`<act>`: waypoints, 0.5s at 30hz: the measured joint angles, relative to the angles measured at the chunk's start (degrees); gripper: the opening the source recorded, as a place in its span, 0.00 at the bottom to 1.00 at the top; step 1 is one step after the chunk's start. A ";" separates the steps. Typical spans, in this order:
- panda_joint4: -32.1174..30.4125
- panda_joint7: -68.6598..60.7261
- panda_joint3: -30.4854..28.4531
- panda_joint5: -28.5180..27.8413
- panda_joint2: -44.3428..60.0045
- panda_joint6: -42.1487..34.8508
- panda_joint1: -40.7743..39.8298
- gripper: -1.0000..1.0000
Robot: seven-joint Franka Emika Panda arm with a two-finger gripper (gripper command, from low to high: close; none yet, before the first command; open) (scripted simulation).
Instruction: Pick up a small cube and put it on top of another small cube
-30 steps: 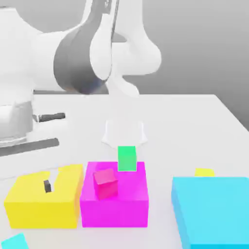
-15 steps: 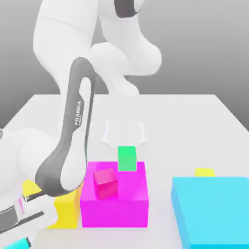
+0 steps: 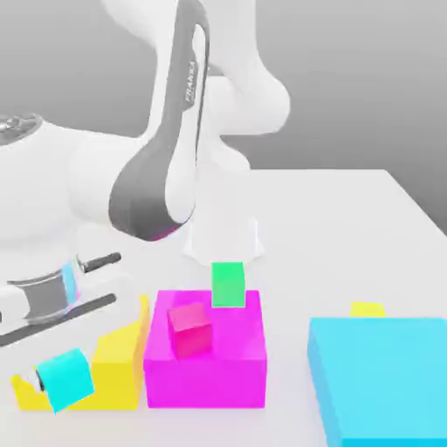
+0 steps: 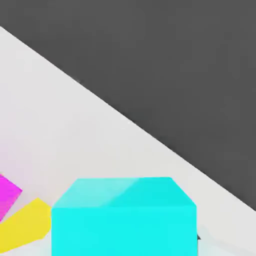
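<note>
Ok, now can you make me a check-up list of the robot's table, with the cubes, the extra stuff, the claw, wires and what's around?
Surface: pale, flat table.
Job's things: small cyan cube, held up in the claw; green cube and pinkish-red cube at the magenta block.
Clutter: yellow block, large cyan block, small yellow piece behind it.
Claw: shut on the small cyan cube.
Cables: nothing seen.
Surroundings: plain grey backdrop.

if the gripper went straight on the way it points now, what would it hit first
Probably the table, which the held cyan cube would meet first; the yellow block looks close by, and depth is unclear.
</note>
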 joint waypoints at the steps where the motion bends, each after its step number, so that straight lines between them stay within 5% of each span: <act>1: -1.30 1.20 0.23 -1.07 -2.02 -0.58 0.56 0.00; 15: -18.65 13.11 6.07 -10.74 -23.74 -3.53 4.71 0.00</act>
